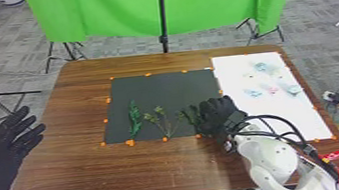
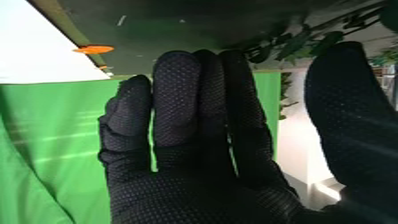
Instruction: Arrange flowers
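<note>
In the head view, the right robot hand is at the lower right part of a black mat, which lies on the brown table. This hand is open, with the fingers partly bent and the thumb standing apart from them.

Three green sprigs are on the mat. The left sprig is narrow and bright green, and it lies lengthwise. The middle sprig has thin stems, which spread into small leaf bunches; its fine tips are hard to make out. The right sprig is just beside the right robot hand and partly hidden by it, so I cannot tell if they are touching.

On the white sheet, to the right of the mat, there are several small flowers. One pale blue flower is farther away; nearer, a pink flower is between two bluish ones. Their petals are too faint to tell exactly.

The left robot hand is at the left side of the table, also open, and its arm is cut off by the view's edge.

In the right wrist view, dark leaves appear beyond the space between the fingers and the thumb of the right robot hand. These leaves are partly covered by the thumb.
</note>
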You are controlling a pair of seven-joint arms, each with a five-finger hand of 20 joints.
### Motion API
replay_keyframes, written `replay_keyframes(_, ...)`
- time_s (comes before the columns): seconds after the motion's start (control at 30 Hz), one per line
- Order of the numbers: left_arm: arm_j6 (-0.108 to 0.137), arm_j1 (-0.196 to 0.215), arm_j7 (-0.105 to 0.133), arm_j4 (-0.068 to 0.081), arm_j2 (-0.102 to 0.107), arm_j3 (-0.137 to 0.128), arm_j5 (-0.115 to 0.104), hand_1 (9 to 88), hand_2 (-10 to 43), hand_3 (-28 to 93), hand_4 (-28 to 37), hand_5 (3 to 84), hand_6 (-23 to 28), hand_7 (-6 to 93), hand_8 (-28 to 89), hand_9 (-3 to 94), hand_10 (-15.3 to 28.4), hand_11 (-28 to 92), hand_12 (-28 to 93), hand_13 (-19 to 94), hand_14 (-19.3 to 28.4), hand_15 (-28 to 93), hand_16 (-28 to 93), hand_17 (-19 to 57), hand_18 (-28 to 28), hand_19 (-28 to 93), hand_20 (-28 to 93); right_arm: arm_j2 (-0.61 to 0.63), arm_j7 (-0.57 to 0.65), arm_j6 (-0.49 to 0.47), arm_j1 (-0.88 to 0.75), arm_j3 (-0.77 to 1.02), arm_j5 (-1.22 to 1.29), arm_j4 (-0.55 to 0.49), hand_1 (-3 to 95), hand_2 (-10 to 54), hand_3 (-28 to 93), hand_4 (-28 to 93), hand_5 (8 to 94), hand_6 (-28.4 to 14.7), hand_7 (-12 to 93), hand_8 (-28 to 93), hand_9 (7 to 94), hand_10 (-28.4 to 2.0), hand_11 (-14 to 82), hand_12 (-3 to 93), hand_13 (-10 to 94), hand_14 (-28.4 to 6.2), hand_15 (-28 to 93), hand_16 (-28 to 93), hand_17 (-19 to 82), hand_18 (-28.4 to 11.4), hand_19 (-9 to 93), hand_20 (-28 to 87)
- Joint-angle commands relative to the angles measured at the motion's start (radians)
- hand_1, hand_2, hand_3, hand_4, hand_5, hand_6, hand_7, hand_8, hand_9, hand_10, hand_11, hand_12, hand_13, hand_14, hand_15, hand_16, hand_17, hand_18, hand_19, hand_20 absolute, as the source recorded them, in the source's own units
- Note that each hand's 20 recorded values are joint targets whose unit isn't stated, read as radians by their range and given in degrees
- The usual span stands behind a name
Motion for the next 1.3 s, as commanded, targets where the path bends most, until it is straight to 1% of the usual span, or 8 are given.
replay_keyframes(0.03,-0.005,0.013,-0.005,0.004,-0.008,-0.001,-0.002,24.7,-5.8,70,-28.0,29.2,0.6,23.2,-11,23.4,10.0,21,15,22,13.8,30,1,-10.1,23.2,45,6,0.046,-0.02,0.008,-0.019,0.075,0.01,0.015,27.2,-9.5,85,-28,45.1,-3.4,49,-26,47.6,-12.1,58.9,27.2,50,-7.9,76,21,26,-17.6,83,47)
replay_keyframes(0.17,-0.003,0.016,0.0,0.003,-0.009,-0.002,-0.002,24.6,-5.8,70,-28.0,29.2,0.6,23.1,-11,23.4,10.0,21,15,22,13.8,30,1,-10.1,23.2,45,6,0.08,-0.061,-0.03,-0.034,0.112,0.005,0.005,27.1,-9.5,88,-28,42.5,-3.5,49,-26,43.4,-12.3,58.9,27.0,46,-7.5,77,20,23,-17.7,81,46)
replay_keyframes(0.2,0.0,0.019,0.004,0.003,-0.005,-0.002,-0.005,24.7,-5.8,70,-28.0,29.2,0.6,23.1,-11,23.4,10.0,21,15,22,13.8,30,1,-10.1,23.2,45,6,0.086,-0.083,-0.043,-0.041,0.122,0.007,0.003,27.1,-9.5,88,-28,41.7,-3.5,49,-26,42.3,-12.2,58.8,26.8,45,-7.6,77,20,22,-17.7,80,46)
replay_keyframes(0.33,0.002,0.021,0.007,0.001,-0.009,-0.001,-0.004,24.6,-5.9,70,-28.1,29.2,0.6,23.2,-12,23.4,10.0,21,15,22,13.8,30,1,-10.1,23.2,45,6,0.1,-0.118,-0.07,-0.064,0.127,-0.011,-0.009,26.5,-9.5,87,-28,37.7,-3.7,50,-26,36.8,-12.8,58.8,26.3,41,-7.7,76,17,19,-17.9,77,46)
replay_keyframes(0.57,0.0,0.015,0.003,0.003,-0.01,0.002,-0.001,24.7,-5.8,70,-28.0,29.2,0.6,23.2,-12,23.4,10.0,21,15,22,13.8,30,1,-10.1,23.1,44,6,0.102,-0.161,-0.104,-0.099,0.122,-0.029,-0.044,24.3,-9.5,86,-28,32.7,-4.9,51,-25,30.2,-13.8,56.0,24.7,35,-8.6,75,13,16,-18.3,75,45)
replay_keyframes(0.8,-0.002,0.012,-0.001,0.004,-0.011,0.001,-0.001,24.6,-5.9,70,-28.0,29.1,0.6,23.2,-11,23.4,10.0,21,15,22,13.8,30,1,-10.1,23.1,45,6,0.081,-0.117,-0.133,-0.089,0.065,-0.038,-0.06,21.3,-9.5,86,-28,28.9,-6.3,50,-25,26.0,-14.5,52.0,23.5,29,-9.2,72,10,13,-18.8,73,45)
replay_keyframes(1.0,-0.006,0.005,-0.008,0.006,-0.01,0.004,-0.001,24.6,-5.9,70,-27.9,29.1,0.6,23.1,-11,23.4,10.0,21,15,22,13.9,30,1,-10.1,23.2,45,6,0.049,-0.05,-0.118,-0.032,-0.009,-0.045,-0.026,19.7,-9.5,85,-28,27.4,-7.4,49,-24,24.7,-15.3,50.6,24.0,28,-9.8,72,9,12,-19.0,72,46)
replay_keyframes(1.3,-0.004,0.007,-0.01,0.006,-0.013,0.001,-0.001,24.7,-6.0,70,-28.0,29.1,0.6,23.2,-11,23.3,10.0,21,15,22,13.8,30,1,-10.1,23.2,44,6,0.037,-0.017,-0.116,-0.031,0.015,-0.046,-0.016,18.9,-9.5,85,-28,27.2,-8.0,49,-23,24.5,-15.9,50.5,24.3,28,-10.4,72,9,12,-19.3,73,46)
